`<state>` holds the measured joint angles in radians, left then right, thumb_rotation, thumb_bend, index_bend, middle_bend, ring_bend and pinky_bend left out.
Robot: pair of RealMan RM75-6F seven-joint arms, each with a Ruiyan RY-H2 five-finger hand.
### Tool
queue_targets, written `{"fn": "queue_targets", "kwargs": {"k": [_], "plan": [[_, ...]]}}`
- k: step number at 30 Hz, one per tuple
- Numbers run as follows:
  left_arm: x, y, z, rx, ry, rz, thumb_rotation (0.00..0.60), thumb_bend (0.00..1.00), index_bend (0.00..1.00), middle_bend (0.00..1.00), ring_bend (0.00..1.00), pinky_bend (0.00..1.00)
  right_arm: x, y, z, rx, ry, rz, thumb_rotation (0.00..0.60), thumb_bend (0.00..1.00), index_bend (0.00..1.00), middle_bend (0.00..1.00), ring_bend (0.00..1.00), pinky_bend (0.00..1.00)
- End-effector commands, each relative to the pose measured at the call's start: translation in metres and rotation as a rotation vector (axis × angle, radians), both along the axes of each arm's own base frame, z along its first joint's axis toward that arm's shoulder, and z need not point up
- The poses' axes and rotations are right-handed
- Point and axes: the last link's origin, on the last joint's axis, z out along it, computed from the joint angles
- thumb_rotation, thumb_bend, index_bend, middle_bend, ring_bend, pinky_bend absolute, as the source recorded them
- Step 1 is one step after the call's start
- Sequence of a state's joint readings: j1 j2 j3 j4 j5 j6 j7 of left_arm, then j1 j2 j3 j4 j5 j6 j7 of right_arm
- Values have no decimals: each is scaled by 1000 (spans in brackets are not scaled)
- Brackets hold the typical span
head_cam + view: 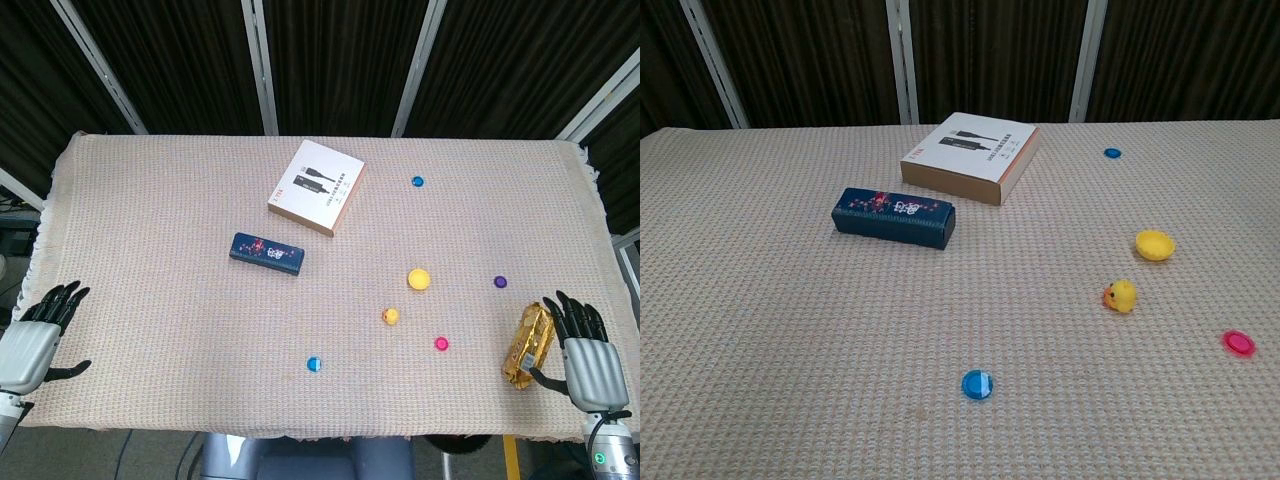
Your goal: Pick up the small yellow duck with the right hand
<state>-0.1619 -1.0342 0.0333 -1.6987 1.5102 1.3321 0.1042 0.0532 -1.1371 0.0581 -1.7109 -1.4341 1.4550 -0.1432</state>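
Observation:
The small yellow duck (391,317) (1121,296) sits on the woven tablecloth, right of centre and toward the near edge. My right hand (586,352) hovers over the table's near right corner, fingers spread and holding nothing, well to the right of the duck. My left hand (33,338) hovers at the near left edge, fingers apart and empty. Neither hand shows in the chest view.
A gold snack packet (528,345) lies just left of my right hand. A yellow bowl-shaped cap (418,279) sits behind the duck. Small discs lie around: pink (441,344), blue (314,364), purple (500,282), far blue (418,182). A dark blue box (266,253) and white box (316,187) sit further back.

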Motion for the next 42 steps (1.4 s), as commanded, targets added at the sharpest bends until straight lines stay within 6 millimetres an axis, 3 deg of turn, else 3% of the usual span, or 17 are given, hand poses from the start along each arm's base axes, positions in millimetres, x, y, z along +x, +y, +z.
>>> {"fn": "queue_targets", "kwargs": {"k": [1, 35, 42], "plan": [[0, 0, 0, -1, 1, 0, 600, 0, 0, 0, 0, 217, 0, 0, 0, 0, 0, 0, 600, 0, 67, 0, 0, 0], [1, -1, 2, 9, -8, -15, 600, 0, 0, 0, 0, 217, 2, 0, 1, -17, 7, 2, 600, 0, 69, 0, 0, 0], [0, -2, 4, 31, -32, -21, 600, 0, 0, 0, 0, 217, 9, -5, 2, -30, -39, 8, 600, 0, 117, 0, 0, 0]]}}
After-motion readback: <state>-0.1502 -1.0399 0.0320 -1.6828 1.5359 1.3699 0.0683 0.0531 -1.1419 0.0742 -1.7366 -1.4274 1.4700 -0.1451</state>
